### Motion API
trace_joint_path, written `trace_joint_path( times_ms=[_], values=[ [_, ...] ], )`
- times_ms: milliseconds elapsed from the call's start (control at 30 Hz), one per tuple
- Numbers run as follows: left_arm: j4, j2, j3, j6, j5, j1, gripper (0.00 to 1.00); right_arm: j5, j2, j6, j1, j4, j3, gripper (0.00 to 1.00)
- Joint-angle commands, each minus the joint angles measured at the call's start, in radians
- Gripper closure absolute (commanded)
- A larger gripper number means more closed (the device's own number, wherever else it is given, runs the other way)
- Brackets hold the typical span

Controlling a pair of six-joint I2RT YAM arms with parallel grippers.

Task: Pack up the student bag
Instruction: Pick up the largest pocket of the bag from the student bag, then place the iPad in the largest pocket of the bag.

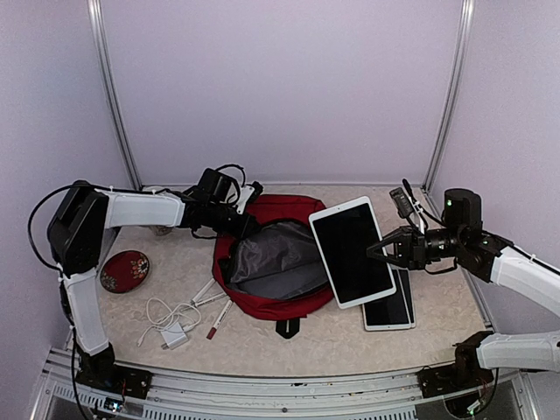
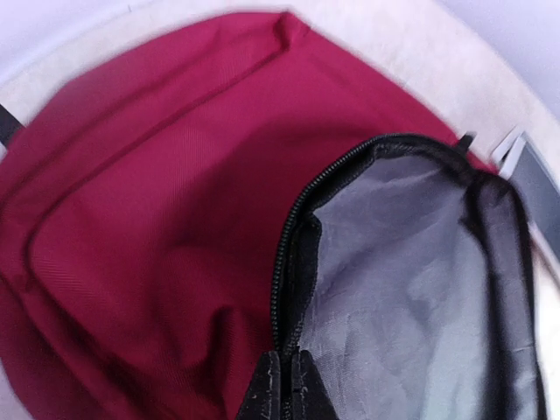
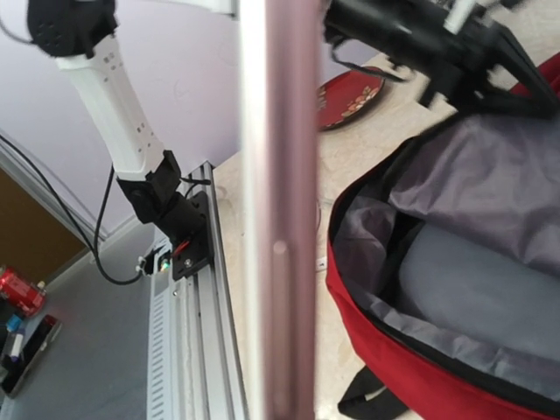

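Note:
The student bag [image 1: 278, 300] lies in the middle of the table, dark red, its mouth wide open on grey lining [image 2: 411, 289]. My left gripper [image 1: 248, 226] is at the bag's far left rim, its black fingertips [image 2: 267, 389] shut on the zipper edge [image 2: 289, 262]. My right gripper [image 1: 385, 249] is shut on the right edge of a white-framed tablet [image 1: 350, 251] and holds it tilted above the bag's right side. In the right wrist view that tablet shows edge-on as a pinkish strip [image 3: 280, 219], and the bag's opening [image 3: 455, 262] lies just beyond it.
A second tablet [image 1: 391, 308] lies flat under the raised one. Left of the bag are a red dish [image 1: 124, 269], a white charger with its cable [image 1: 171, 328] and three pens [image 1: 217, 319]. A black strap [image 1: 287, 328] sticks out at the bag's near side.

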Motion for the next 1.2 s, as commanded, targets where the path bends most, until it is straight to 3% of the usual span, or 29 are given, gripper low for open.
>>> trace_joint_path(
  times_ms=[0,167,367,533,733,867,933,1100,1167],
  values=[
    [0.151,-0.167,-0.056,-0.054,-0.049,-0.041,1.0,-0.009,0.004,0.122,0.006,0.164,-0.001,1.0],
    [0.207,-0.272,-0.091,0.002,-0.261,-0.206,1.0,0.029,0.07,0.346,0.067,0.42,-0.098,1.0],
    [0.257,-0.383,-0.121,-0.018,-0.47,-0.299,1.0,0.098,0.236,0.497,0.129,0.519,-0.136,1.0],
    [0.319,-0.448,-0.167,-0.007,-0.479,-0.342,1.0,0.148,0.403,0.643,0.143,0.683,-0.158,1.0],
    [0.406,-0.475,-0.187,0.007,-0.435,-0.392,1.0,0.136,0.688,0.862,0.153,0.904,-0.023,1.0],
    [0.393,-0.461,-0.149,-0.002,-0.404,-0.408,1.0,0.178,0.825,0.937,0.17,0.941,0.062,1.0],
    [0.395,-0.462,-0.148,-0.015,-0.397,-0.412,1.0,0.221,0.866,0.96,0.173,0.938,0.09,0.92],
    [0.392,-0.466,-0.156,-0.024,-0.397,-0.414,1.0,0.294,0.936,0.93,0.192,0.836,0.219,0.53],
    [0.386,-0.463,-0.157,-0.024,-0.4,-0.411,1.0,0.309,0.941,0.836,0.203,0.72,0.292,0.36]
  ],
)
